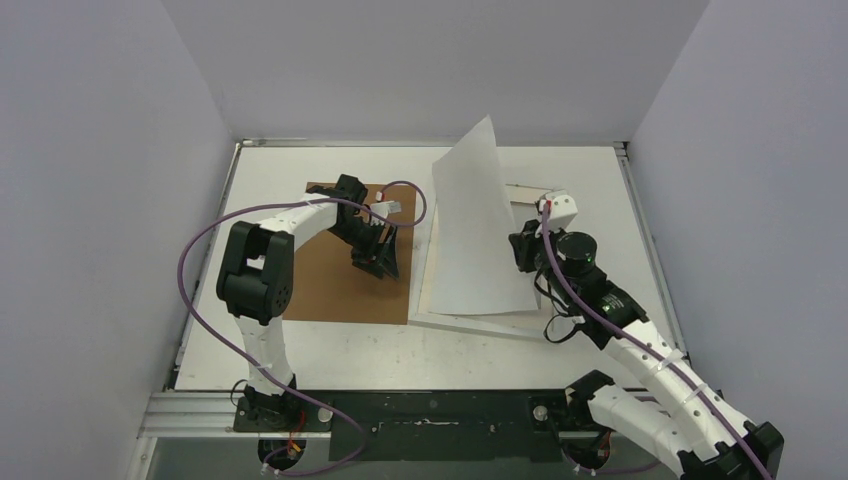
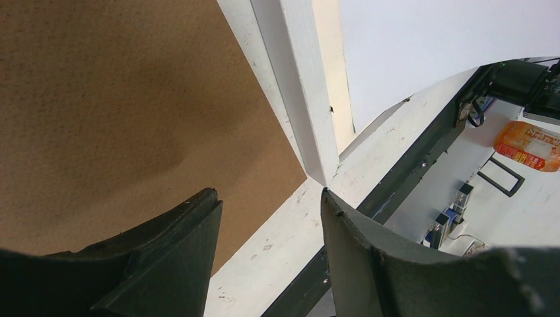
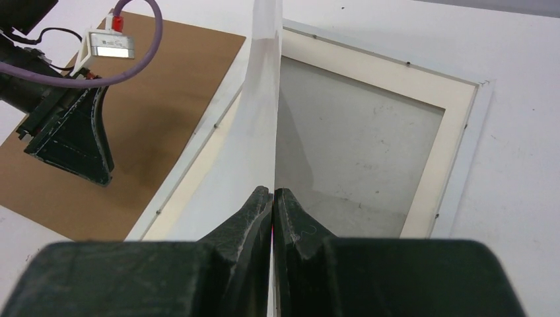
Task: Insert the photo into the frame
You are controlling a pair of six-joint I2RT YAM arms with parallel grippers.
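Right now, right gripper point(image 3: 273, 195): the jaws are being pressed together on one edge of the photo point(image 3: 259, 125), and the thin sheet is being clamped between both fingertips. The photo is being held up off the table point(image 1: 330, 345), standing steeply and bowing a little. Its plain white back is being turned toward the overhead camera, and the printed side is not being shown in any view. Its lower edge is being kept low over the near side of the frame point(image 3: 462, 142); whether they touch cannot be told. The frame is lying flat on the table, its clear middle being partly hidden by the raised sheet.

Left gripper point(image 2: 269, 198): the jaws are being held apart, with nothing between them. Its fingers point(image 2: 165, 257) are being pointed down over the brown backing board point(image 2: 119, 99), close above its right part; contact cannot be told. The board is lying flat just left of the frame, their edges side by side.

Overhead: the photo is being seen between the two grippers, and the right arm is reaching in from the frame's right side.
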